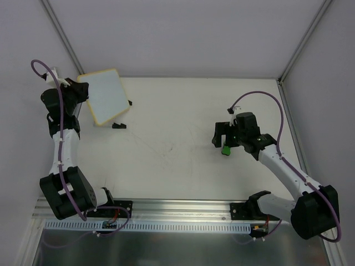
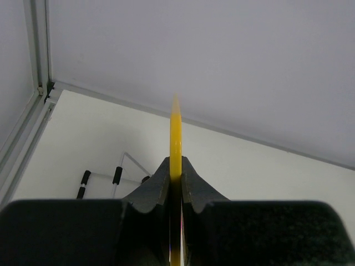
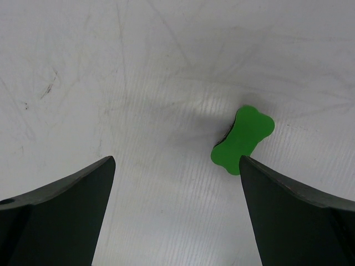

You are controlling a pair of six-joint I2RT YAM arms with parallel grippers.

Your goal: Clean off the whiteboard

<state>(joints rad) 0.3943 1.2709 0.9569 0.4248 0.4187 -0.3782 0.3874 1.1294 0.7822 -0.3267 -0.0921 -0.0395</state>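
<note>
At far left, the left hand [image 2: 176, 170] clamps the edge of a small flat white board with yellow-tan rim [image 1: 105, 97], above the white surface [image 1: 177, 166]. The right hand [image 3: 177, 160] stands wide over a green bone-shaped eraser block [image 3: 243, 140].

1. Whiteboard [image 1: 104, 95]: plain white face with a yellow-tan rim. Seen edge-on from the left wrist, the rim is bright yellow.
2. Eraser [image 3: 242, 141]: bright green, with a dark strip along one side.
3. Table [image 1: 177, 166]: white, streaked with faint grey scuffs and scratches.
4. Left gripper [image 2: 176, 169] and right gripper [image 3: 176, 163]: dark charcoal to black.
5. Arms [image 1: 285, 169]: white links, black joints and bases.
6. Cables [image 1: 260, 94]: purple.
7. Walls [image 1: 183, 33]: pale grey-lilac, with light grey corner strips.
8. Stand [image 2: 102, 176]: thin pale wire with black caps.
9. Rail [image 1: 183, 213]: silver.
</note>
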